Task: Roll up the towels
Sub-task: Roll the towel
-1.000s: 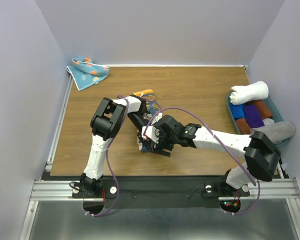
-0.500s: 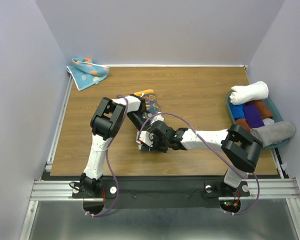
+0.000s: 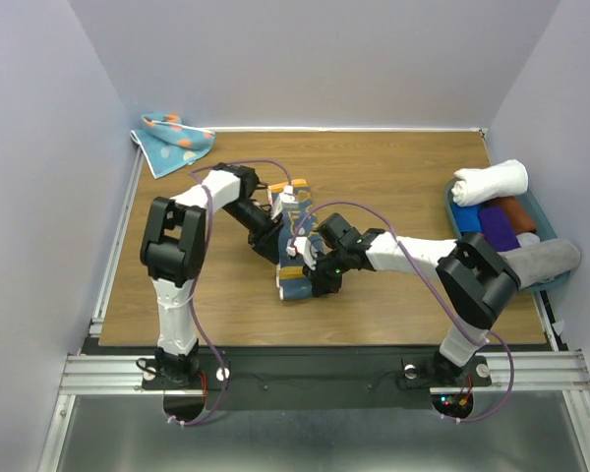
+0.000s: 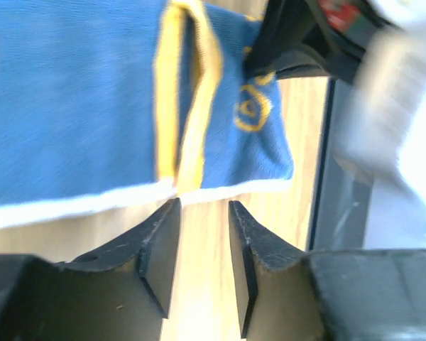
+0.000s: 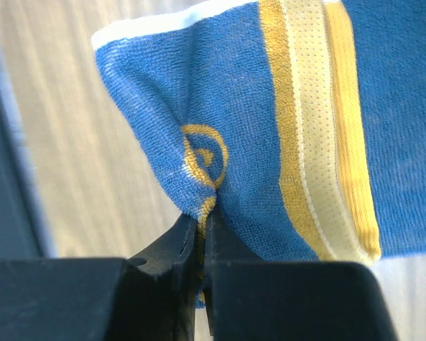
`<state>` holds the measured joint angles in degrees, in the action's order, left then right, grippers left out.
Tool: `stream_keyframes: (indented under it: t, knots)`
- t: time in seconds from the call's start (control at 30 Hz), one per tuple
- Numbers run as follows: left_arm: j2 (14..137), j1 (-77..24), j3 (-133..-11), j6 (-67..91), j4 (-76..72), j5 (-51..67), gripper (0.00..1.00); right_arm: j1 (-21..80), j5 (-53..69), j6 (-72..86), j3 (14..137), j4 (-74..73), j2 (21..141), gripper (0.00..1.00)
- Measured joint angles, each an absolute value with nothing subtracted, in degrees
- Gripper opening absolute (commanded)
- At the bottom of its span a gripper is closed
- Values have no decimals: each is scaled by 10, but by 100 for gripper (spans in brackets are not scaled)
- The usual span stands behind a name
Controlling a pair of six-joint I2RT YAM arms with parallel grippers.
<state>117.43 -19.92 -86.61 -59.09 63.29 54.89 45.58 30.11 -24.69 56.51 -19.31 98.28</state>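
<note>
Blue towel (image 4: pixel 71 106), yellow-striped with a white hem, spans the field from 9 to 1 o'clock. At 6 o'clock, the left gripper (image 4: pixel 204 213) stands with jaws parted over the wooden table (image 4: pixel 298 213), just below the hem. At 1 o'clock, the right gripper (image 4: pixel 266 60) meets the towel's corner.

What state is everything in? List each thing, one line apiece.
Blue-and-yellow towel: not rolled, one corner pinched.
Right gripper: shut on that towel's corner.
Left gripper: open, just off the towel's edge, holding nothing.
Dotted towel: crumpled at the far left, not rolled.
White towel: rolled, lying on top of the bin.
Bin: holds several rolled towels.
</note>
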Motion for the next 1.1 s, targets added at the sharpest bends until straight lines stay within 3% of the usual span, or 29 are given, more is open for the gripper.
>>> stream_keyframes:
  t: [0.27,0.5,0.67,0.8,0.97,1.1]
  knots:
    - [1025,-93,-758,-567,533,555,49,422,436,-197,637,-253,1061,0]
    - [751,-107,-534,-539,343,459,55,390,549,-149,688,-287,1146,1]
    - [573,-248,-386,-559,244,354,65,370,616,-117,719,-310,1198,1]
    - [503,-384,-318,-570,192,279,67,357,652,-97,738,-324,1228,0]
    - [495,-529,-276,-585,113,183,67,345,683,-78,754,-339,1256,1]
    - [555,-577,-253,-596,42,120,67,342,698,-74,761,-347,1268,1]
